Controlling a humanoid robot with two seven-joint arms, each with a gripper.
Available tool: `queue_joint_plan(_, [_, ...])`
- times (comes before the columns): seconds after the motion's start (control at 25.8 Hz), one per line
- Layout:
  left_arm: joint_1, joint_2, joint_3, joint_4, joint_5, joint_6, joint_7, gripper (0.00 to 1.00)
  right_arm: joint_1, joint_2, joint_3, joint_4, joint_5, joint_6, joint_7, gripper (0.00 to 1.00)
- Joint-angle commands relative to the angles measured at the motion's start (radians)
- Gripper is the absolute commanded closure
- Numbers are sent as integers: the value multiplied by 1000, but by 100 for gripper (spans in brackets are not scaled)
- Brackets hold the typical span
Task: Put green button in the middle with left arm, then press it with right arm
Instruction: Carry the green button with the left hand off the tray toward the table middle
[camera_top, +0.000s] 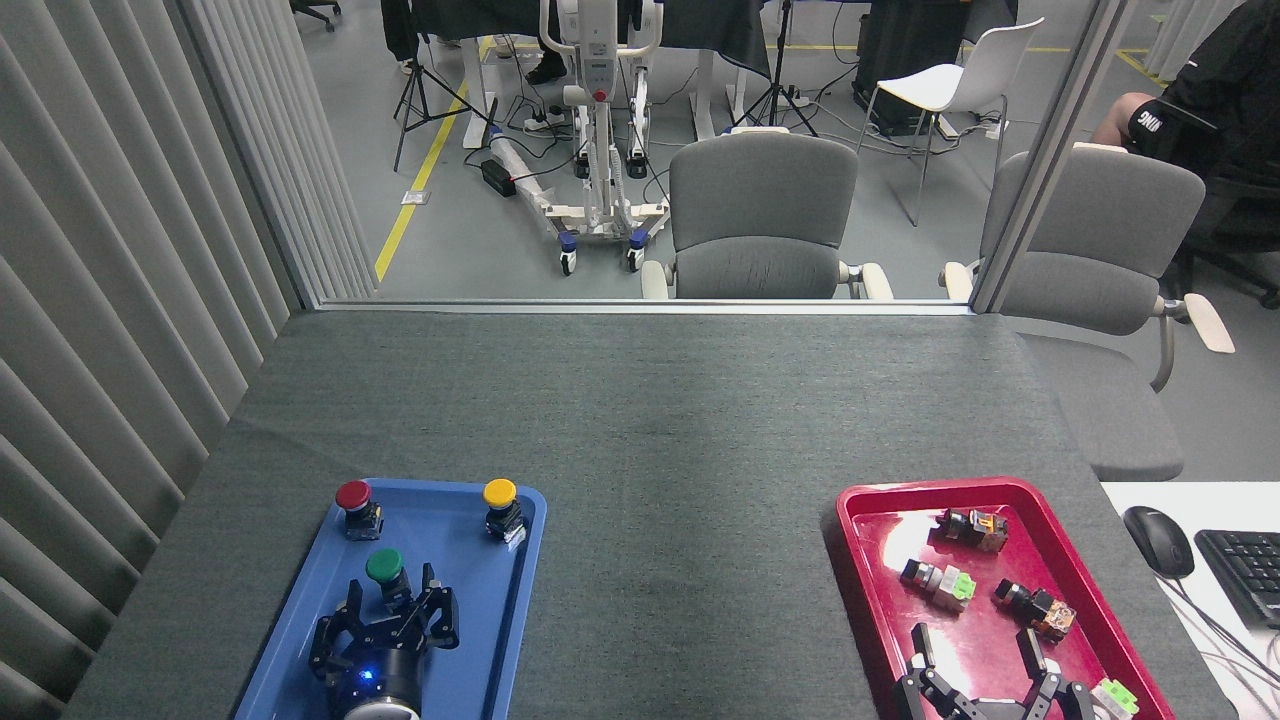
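One green button (385, 568) upright, cap upward.

Only one bit of writing can be read. White letters "NING" stand on the black shorts leg of a person sitting at the far right, behind the grey chair. The letters sit sideways, and the start of the word is hidden. Nothing else has words or numbers I can read.

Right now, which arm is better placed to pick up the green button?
Left. The left gripper hangs open in the blue tray right at the green button; the right gripper is over the red tray.
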Motion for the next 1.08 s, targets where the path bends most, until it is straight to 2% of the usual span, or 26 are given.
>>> queue_joint_plan(0.0, [-12, 0, 0, 20, 13, -17, 1, 25, 0, 3, -1, -1, 0, 1, 3, 0])
queue_joint_plan(0.08, [-16, -1, 0, 24, 13, -18, 0, 34, 0, 5, -1, -1, 0, 1, 3, 0])
queue_joint_plan(0.12, [-18, -1, 0, 31, 13, -20, 0, 43, 0, 5, -1, -1, 0, 1, 3, 0])
queue_joint_plan(0.19, [-18, 2, -5, 32, 12, -34, 3, 63, 0, 5, -1, -1, 0, 1, 3, 0])
queue_joint_plan(0.27, [1, 19, -32, 21, 12, -61, 27, 93, 0, 3, -1, -1, 0, 1, 3, 0])
queue_joint_plan(0.31, [13, 31, -46, 17, 12, -75, 50, 100, 0, 3, 1, -1, 0, 2, 4, 0])
queue_joint_plan(0.43, [33, 63, -74, -6, 15, -122, 110, 100, -2, 5, -1, -1, 2, 2, 4, 0])
queue_joint_plan(0.5, [47, 78, -75, -63, 13, -198, 130, 100, -2, 5, 1, -3, 0, 2, 4, 0])
queue_joint_plan(0.62, [41, 132, -155, -201, -1, -469, 193, 100, -2, 8, 1, -1, 2, 2, 4, 0])
queue_joint_plan(0.7, [-9, 151, -273, -252, -7, -575, 195, 100, -3, 8, 1, -3, 2, 1, 4, 0])
queue_joint_plan(0.81, [-50, 111, -419, -181, -5, -526, 158, 100, -5, 6, 1, -1, 0, 1, 4, 0])
queue_joint_plan(0.93, [-137, 2, -536, -23, -17, -503, 90, 100, -2, 5, 1, -1, 0, -1, 4, 0])
queue_joint_plan(1.05, [-185, -63, -585, 80, -60, -471, 75, 100, -2, 1, 1, -1, 0, 1, 4, 0])
